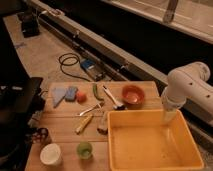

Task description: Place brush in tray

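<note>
a white robot arm (pixel 187 87) enters from the right edge, bends at a rounded elbow and drops straight down. its gripper (pixel 170 116) hangs at the lower end, pointing downward, right of centre.

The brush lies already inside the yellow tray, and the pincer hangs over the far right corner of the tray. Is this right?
Not quite. The camera view shows the brush lying on the wooden table, just left of the small orange bowl, outside the tray. The rest holds: the pincer hangs over the far right corner of the tray.
</note>
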You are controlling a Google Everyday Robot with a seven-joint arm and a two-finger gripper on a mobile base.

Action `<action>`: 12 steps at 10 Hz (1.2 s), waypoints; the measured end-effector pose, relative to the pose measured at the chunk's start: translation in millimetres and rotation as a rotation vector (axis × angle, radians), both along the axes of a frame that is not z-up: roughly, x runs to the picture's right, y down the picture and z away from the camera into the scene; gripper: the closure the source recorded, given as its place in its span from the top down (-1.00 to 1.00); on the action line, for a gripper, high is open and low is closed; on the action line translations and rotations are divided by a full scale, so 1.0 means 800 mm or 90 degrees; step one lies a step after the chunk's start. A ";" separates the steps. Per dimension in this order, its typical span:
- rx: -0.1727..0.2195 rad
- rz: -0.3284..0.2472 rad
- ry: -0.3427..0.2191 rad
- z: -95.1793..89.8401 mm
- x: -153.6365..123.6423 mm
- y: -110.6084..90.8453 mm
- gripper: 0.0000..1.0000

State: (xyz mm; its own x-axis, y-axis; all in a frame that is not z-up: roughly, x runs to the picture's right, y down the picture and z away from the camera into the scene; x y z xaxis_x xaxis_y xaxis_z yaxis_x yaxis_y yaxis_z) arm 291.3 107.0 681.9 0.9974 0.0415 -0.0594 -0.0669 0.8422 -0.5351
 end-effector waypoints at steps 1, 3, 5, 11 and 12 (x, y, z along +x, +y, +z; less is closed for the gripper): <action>0.000 -0.001 -0.001 0.000 0.000 0.000 0.30; 0.025 -0.060 -0.010 -0.004 -0.008 -0.011 0.30; 0.042 -0.155 -0.043 -0.014 -0.040 -0.035 0.30; 0.070 -0.315 -0.118 -0.032 -0.132 -0.063 0.30; 0.069 -0.316 -0.117 -0.032 -0.132 -0.062 0.30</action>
